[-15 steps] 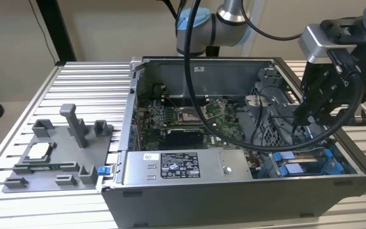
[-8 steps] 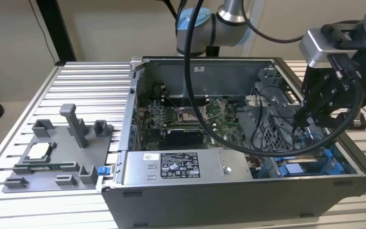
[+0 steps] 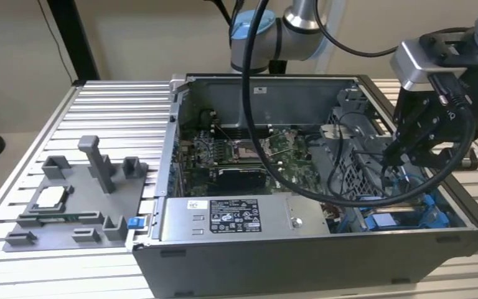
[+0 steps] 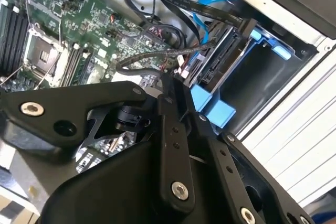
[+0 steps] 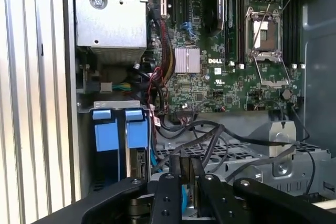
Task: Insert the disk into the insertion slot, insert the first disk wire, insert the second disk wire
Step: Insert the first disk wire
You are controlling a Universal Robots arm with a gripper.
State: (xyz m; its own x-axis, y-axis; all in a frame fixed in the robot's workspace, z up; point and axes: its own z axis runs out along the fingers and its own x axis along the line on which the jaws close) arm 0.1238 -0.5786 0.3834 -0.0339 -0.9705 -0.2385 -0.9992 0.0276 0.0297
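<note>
- Spanning the scene, a table [image 3: 106, 106] of ribbed, silvery metal slats carries everything.
- On it stands a case [image 3: 305, 261], a dark grey sheet-metal box with its side open to the cameras.
- Inside, a green board [image 5: 220, 85] is studded with chips, sockets and a finned silver block. Beside it sits a boxy grey supply [image 3: 297, 215] with a white label.
- On the exterior view's left, a matte grey plastic fixture [image 3: 89, 205] with posts and pockets rests on the slats.
- The gripper [image 5: 186, 163], black angular metal with bolt heads, hangs over the case's drive corner. It is closed.
- The slot [image 4: 268, 77] is a grey metal bay with bright blue rails, at the case's edge.
- The disk [image 4: 220, 59], flat and dark grey in a blue frame, lies in the slot, near the gripper.
- Glossy black wires [image 4: 152, 56] loop toward the disk's end, and a thin blue wire [image 4: 210, 3] curves beside it.
</note>
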